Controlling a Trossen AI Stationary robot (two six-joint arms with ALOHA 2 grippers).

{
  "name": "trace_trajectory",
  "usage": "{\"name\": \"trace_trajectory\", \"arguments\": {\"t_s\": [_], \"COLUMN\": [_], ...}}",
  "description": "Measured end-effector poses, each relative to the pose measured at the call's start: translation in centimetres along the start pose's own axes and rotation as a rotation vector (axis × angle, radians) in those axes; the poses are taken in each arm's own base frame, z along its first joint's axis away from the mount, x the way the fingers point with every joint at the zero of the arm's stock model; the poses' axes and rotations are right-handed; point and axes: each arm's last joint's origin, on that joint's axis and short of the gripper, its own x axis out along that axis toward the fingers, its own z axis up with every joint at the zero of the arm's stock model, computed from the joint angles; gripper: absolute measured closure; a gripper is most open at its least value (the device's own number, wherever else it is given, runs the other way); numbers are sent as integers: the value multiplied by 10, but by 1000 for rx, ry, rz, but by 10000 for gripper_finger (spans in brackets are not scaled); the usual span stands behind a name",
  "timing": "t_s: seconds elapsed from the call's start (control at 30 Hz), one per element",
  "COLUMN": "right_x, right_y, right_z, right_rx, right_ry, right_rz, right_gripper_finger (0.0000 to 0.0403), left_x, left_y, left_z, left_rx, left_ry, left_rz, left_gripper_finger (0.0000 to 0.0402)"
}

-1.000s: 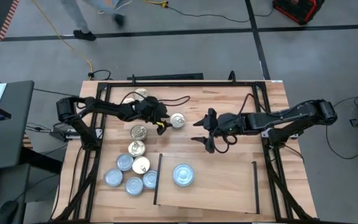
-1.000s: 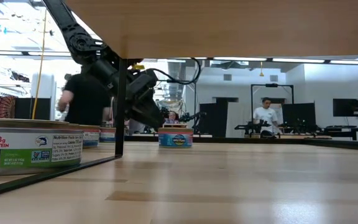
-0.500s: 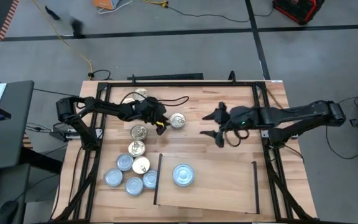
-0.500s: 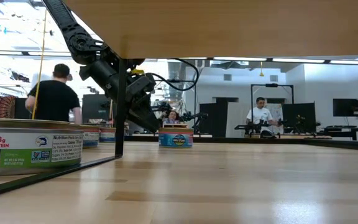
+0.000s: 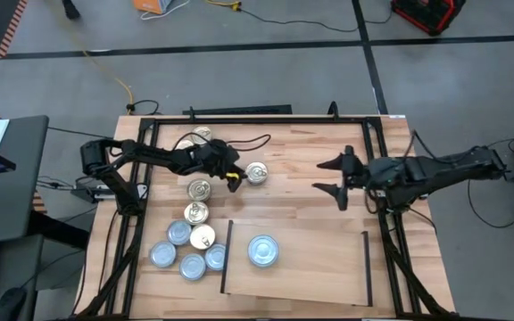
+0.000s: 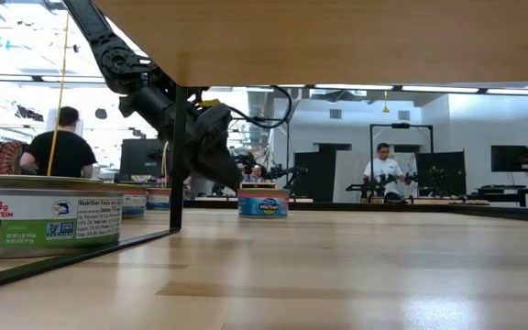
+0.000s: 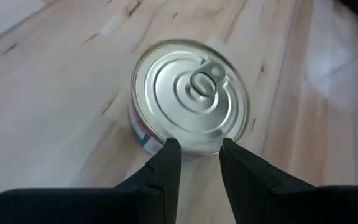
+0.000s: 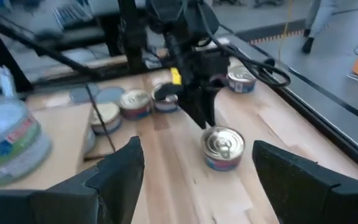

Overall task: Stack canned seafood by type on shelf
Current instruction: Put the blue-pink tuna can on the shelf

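The tin [image 5: 256, 172] is seen flat on the worktop [image 5: 328, 214], upper centre of the high view, just beyond the left gripper [image 5: 233, 177], whose narrow jaws are not yet closed on it. The right gripper [image 5: 339, 181], jaws wide, is held well apart.

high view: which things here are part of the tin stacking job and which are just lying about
Job:
- loose tins
- tin at the left end effector
- tin on the shelf
- right end effector, open, over bare table

Lying about:
- yellow cable on the floor
- red case
- side desk
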Motion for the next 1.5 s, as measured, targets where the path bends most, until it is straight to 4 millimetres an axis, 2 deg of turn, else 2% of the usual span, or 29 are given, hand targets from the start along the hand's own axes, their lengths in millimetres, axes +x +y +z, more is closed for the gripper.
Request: {"name": "trace_trajectory", "arguments": {"t_s": [0.17, 0.27, 0.47, 0.6, 0.7, 0.8, 0.9, 1.17, 1.5], "right_x": [-7, -8, -8, -8, -8, -8, -8, -8, -8], "right_y": [-1, 0, 0, 0, 0, 0, 0, 0, 0], "right_z": [-7, -5, -3, -3, -3, -3, -3, -2, -2], "right_rx": [17, 5, 3, 3, 0, 0, -1, -2, -3], "right_ry": [-50, -87, -110, -112, -111, -111, -110, -122, -121], "right_rz": [17, 25, 29, 30, 30, 30, 29, 32, 32], "right_gripper_finger": [81, 81, 81, 81, 81, 81, 81, 81, 81], "left_x": [-3, 4, 21, 23, 22, 22, 22, 20, 16], "left_y": [0, 2, 7, 13, 16, 16, 16, 19, 35], "left_z": [10, 12, 4, 6, 7, 7, 7, 5, 3], "left_rx": [-125, -203, -300, -307, -308, -298, -289, -211, -216], "left_ry": [-73, -92, -42, -45, -49, -49, -43, 3, 46], "left_rz": [81, 129, 152, 172, 182, 181, 172, 187, 256], "left_gripper_finger": [297, 288, 241, 209, 204, 219, 251, 386, 401]}}
